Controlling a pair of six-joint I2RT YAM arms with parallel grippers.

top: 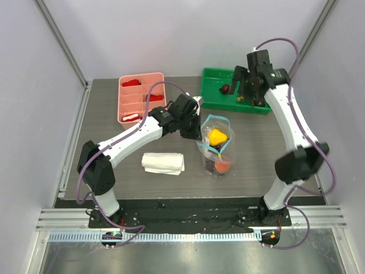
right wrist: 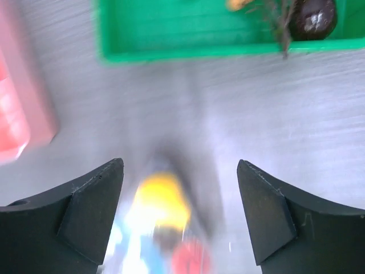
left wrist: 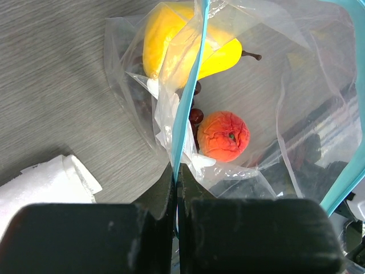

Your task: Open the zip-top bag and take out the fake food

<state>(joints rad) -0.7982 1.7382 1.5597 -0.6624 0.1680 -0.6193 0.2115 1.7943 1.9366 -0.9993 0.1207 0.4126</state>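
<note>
The clear zip-top bag [top: 215, 149] stands mid-table, its mouth open, ringed by the light-blue zip strip [left wrist: 188, 97]. Inside it are a yellow pear [left wrist: 171, 40], an orange-red peach [left wrist: 224, 136] and dark grapes [left wrist: 195, 116]. My left gripper [top: 195, 132] is shut on the bag's left rim; in the left wrist view the jaws [left wrist: 177, 171] pinch the blue strip. My right gripper [top: 246, 94] is open and empty, above the near edge of the green tray [top: 212, 97]. Its wrist view is blurred; the yellow fruit [right wrist: 159, 202] shows between the open jaws.
The green tray [right wrist: 171, 28] holds a dark round fruit [right wrist: 312, 17] and a small orange bit. A pink compartment tray [top: 140, 97] with flat red pieces stands at the back left. A folded white cloth [top: 163, 162] lies left of the bag and shows in the left wrist view [left wrist: 45, 182].
</note>
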